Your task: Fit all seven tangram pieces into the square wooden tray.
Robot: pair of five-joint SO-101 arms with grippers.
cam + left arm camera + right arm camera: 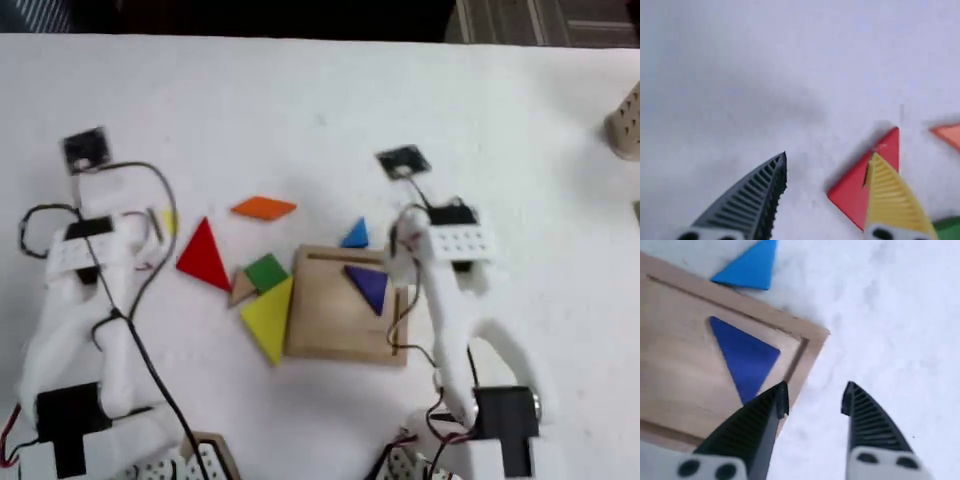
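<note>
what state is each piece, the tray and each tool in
wooden tray, holds one piece
dark blue triangle, inside tray
light blue triangle, outside tray
orange piece, outside tray
red triangle, outside tray
green square, outside tray
yellow triangle, outside, against tray
tan triangle, outside tray
left tool, open
right tool, open

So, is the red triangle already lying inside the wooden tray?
No, the red triangle lies on the white table, apart from the wooden tray.

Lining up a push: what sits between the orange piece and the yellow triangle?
High view: the green square lies between orange piece and yellow triangle.
</note>
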